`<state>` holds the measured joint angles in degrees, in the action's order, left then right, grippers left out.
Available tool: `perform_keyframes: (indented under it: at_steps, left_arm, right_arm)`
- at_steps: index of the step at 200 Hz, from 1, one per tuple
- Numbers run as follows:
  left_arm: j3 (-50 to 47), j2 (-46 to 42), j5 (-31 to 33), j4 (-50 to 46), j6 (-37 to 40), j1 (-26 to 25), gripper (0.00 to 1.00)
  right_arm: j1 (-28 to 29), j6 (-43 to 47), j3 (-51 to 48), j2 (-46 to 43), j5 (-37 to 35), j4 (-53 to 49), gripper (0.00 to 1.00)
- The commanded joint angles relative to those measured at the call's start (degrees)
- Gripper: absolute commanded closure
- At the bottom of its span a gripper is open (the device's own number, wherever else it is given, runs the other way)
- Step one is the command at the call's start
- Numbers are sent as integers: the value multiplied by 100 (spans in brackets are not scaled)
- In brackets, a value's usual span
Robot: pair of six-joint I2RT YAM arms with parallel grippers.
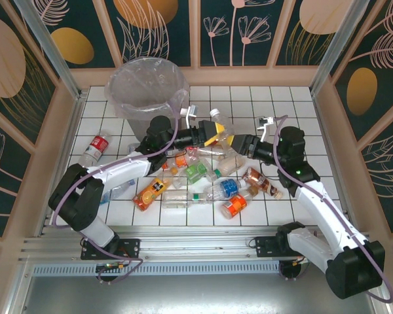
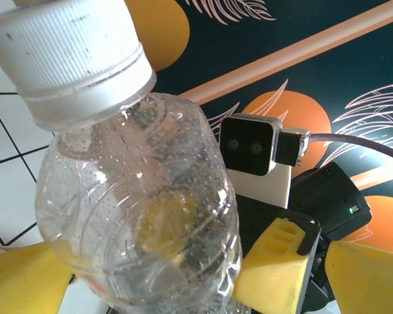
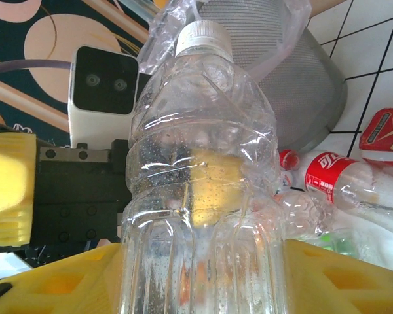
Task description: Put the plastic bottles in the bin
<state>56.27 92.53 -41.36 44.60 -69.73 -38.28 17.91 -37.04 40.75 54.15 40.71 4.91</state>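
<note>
Both my arms meet above the table (image 1: 285,98), and I judge this to be a handover of one bottle (image 3: 203,163), clear with a white cap.

The right end effector (image 1: 236,141) is clamped on it. In its wrist view, its yellow fingers (image 3: 340,281) press on both lower sides, and the cap points away from the wrist.

The left end effector (image 1: 213,136) faces it from the other side with its fingers apart. In the left wrist view, one finger (image 2: 19,281) lies against the bottle and the other stands clear, so it has no grip.

The bin (image 3: 308,91) stands just past the bottle as seen from the right end effector, and close beside the left one. The other bottles (image 1: 203,176) lie scattered on the table below both end effectors, toward the arm bases.

Since the bin is on the left end effector's side, I take the bottle to be passing from right to left. The next move calls for these steps:

- The left fingers close squarely on the body. The thin plastic will likely flex, so the squeeze should be firm but not crushing.
- The right end effector lets go only once that grip is sure.
- The left arm then carries the bottle over the bin's rim and releases it.
</note>
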Motion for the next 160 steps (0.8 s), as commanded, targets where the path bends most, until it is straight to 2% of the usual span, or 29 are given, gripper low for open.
perform_keyframes:
  at_steps: [1,45,85,110,160]
  left_arm:
    - [184,11,30,-41,-39,-44,2]
    - [270,11,68,-223,-97,-49,2]
    - [266,81,15,-29,-648,-51,16]
    - [306,7,115,-357,-594,-49,19]
    - [332,-44,146,-390,-820,-51,33]
  right_arm:
    - [138,-67,142,-6,205,370,42]
    - [340,20,78,74,68,363,41]
    - [402,139,-23,81,-137,269,42]
    - [431,205,-58,87,-218,221,41]
    - [525,275,-157,86,-299,238,41]
